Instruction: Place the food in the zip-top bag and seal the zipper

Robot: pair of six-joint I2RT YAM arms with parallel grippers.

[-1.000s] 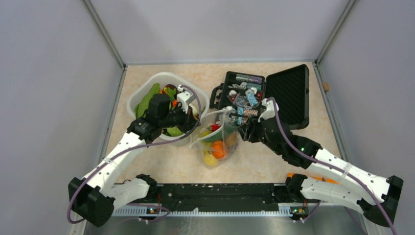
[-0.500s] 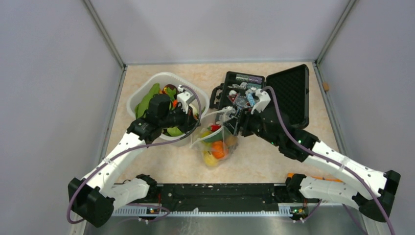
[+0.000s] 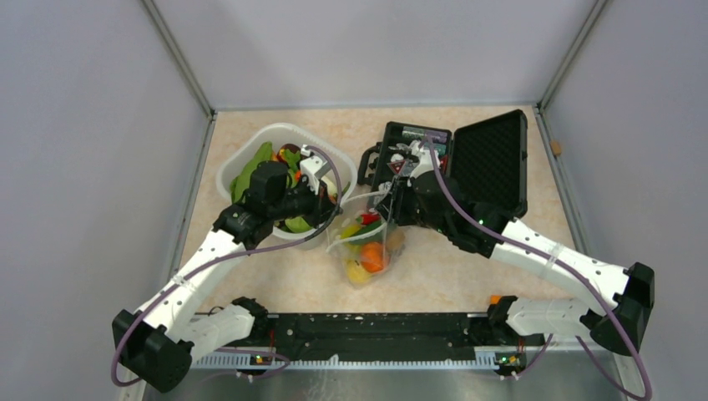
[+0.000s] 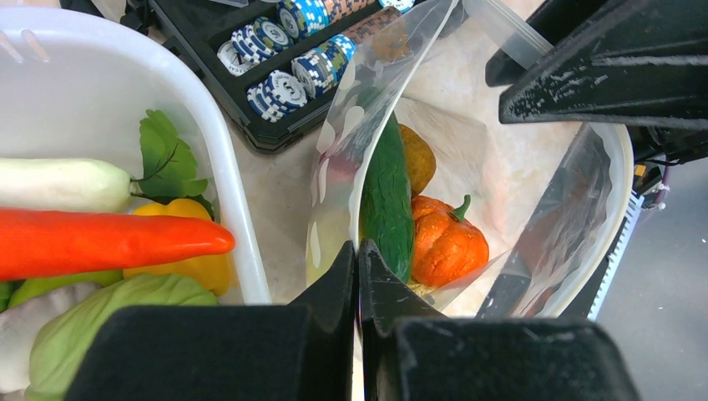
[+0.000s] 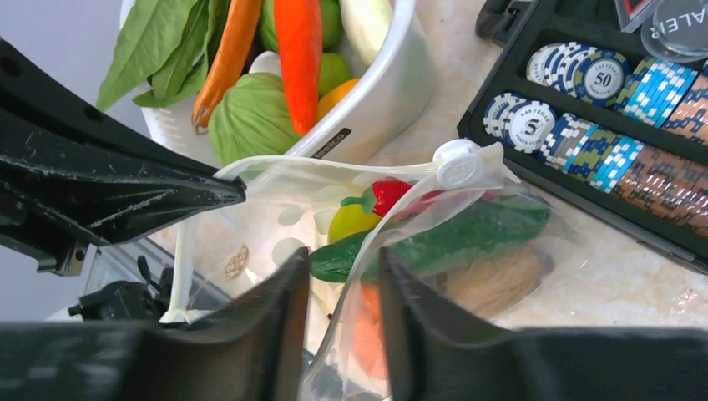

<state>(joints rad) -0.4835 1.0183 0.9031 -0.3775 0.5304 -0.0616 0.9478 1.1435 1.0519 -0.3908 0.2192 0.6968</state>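
The clear dotted zip-top bag (image 3: 373,224) stands open between the white basket and the black case. It holds a cucumber (image 4: 386,196), an orange pumpkin-like fruit (image 4: 447,242), a red pepper (image 5: 392,194) and a yellow fruit (image 5: 351,221). My left gripper (image 4: 359,251) is shut on the bag's left mouth edge (image 3: 332,209). My right gripper (image 5: 344,276) is open, its fingers either side of the bag's right wall (image 3: 391,209). The zipper strip (image 5: 334,167) carries a white slider (image 5: 459,163). More food fills the basket: an orange-red carrot (image 4: 108,242) and green leaves (image 3: 250,171).
The white basket (image 3: 227,171) stands at the back left, touching the bag. The open black hard case (image 3: 493,159) with poker chips (image 5: 601,125) stands behind and to the right of the bag. Grey walls enclose the table on three sides.
My right gripper has moved left and farther back, from beside the bag's right side up to its mouth edge. The left gripper still holds the bag's left edge.
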